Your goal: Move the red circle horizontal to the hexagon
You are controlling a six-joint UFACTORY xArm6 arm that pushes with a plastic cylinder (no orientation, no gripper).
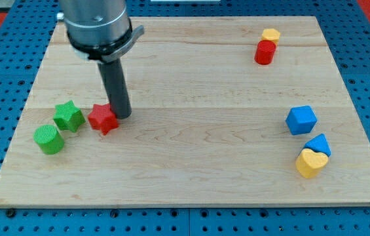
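Observation:
The red circle [264, 52], a short cylinder, stands near the view's top right, touching the yellow hexagon [271, 35] just above it. My tip [121, 115] is far off at the view's left, touching the right side of a red star [103, 118]. The rod rises from there to the arm's grey housing at the view's top.
A green star [69, 116] and a green cylinder [48, 139] sit left of the red star. At the view's right are a blue cube [301, 120], a blue triangular block [318, 143] and a yellow heart [311, 162]. The wooden board [191, 164] lies on a blue pegboard.

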